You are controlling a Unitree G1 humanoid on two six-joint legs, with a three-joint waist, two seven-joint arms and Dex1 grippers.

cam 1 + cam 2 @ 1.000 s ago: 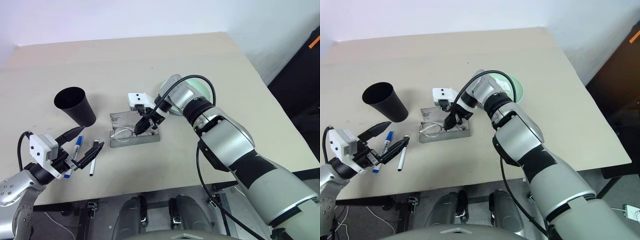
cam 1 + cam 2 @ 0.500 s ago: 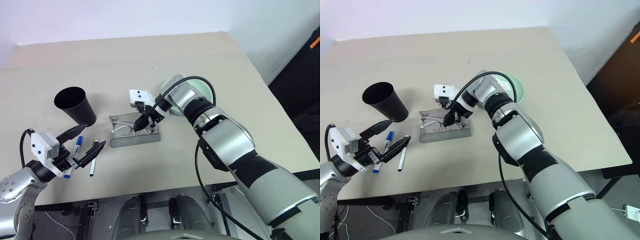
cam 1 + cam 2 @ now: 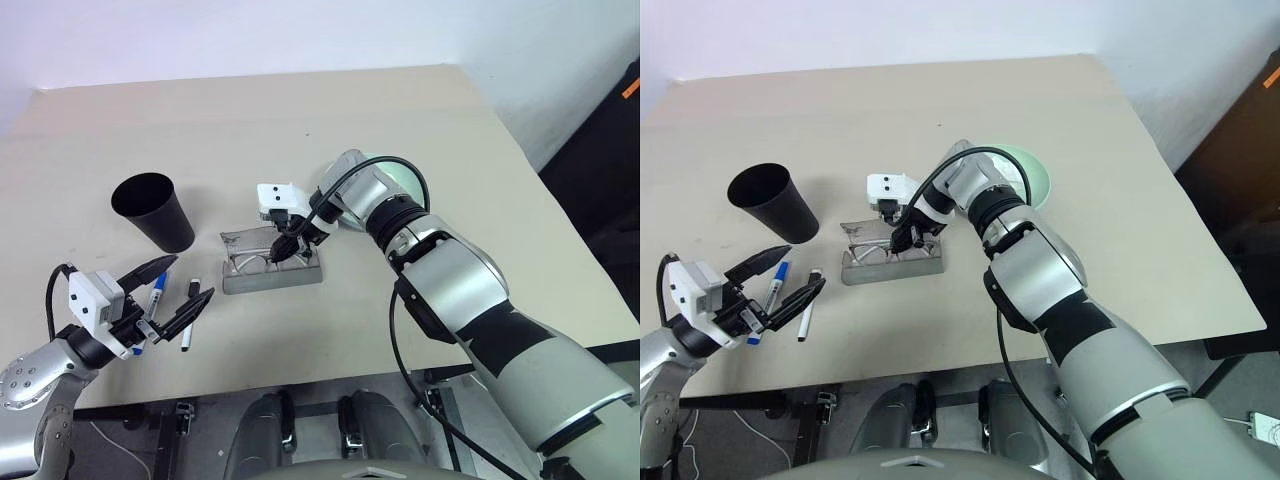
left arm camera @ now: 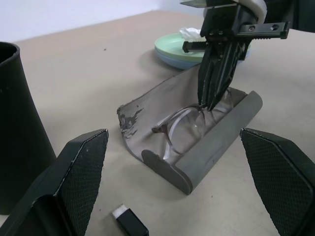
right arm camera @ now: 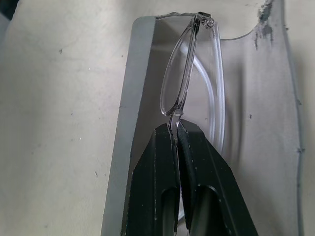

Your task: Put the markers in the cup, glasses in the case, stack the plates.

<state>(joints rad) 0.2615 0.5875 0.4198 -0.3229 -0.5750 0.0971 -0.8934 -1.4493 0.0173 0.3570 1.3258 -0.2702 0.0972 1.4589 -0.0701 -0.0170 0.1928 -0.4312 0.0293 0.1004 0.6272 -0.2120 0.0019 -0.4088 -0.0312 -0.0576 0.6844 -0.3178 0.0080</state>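
Note:
The grey case [image 3: 296,277] lies open mid-table with the clear-framed glasses [image 5: 189,73] in its trough. My right gripper [image 3: 279,252] points down into the case, shut on the glasses at their bridge. The black cup [image 3: 152,210] stands upright to the case's left. Two markers lie in front of the cup: one with a blue cap [image 3: 773,283] and a white one with a black cap [image 3: 806,318]. My left gripper [image 3: 192,276] hovers open just over them, holding nothing. A mint green plate [image 4: 179,46] rests on a light blue one behind the case.
The table's near edge [image 3: 330,365] runs just in front of the markers and case. Bare tabletop [image 3: 250,120] stretches behind the cup and case to a pale wall. Past the table's right edge lies a dark area [image 3: 600,180].
The glasses, which stuck out toward the case's left front end, now lie along its trough, still in my right gripper. The case has shifted slightly. The left gripper stays open over the markers.

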